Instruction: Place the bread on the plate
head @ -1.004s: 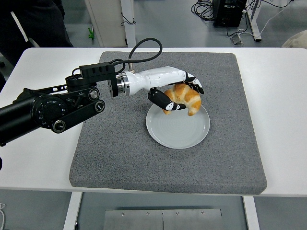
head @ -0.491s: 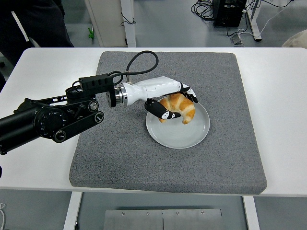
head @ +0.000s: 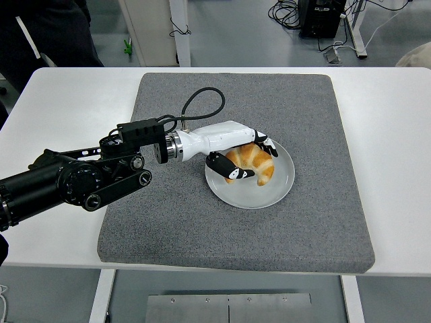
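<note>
**Now the croissant sits low over the plate**

Right in front of me, the left hand is wrapped around the bread — a golden croissant — with its thumb on the near side and fingers on the far side. The bread is down on the white plate, near its middle, the hand clasping it. The plate rests on a grey mat that covers the white table. A person in dark clothing stands at the far left corner.
</note>
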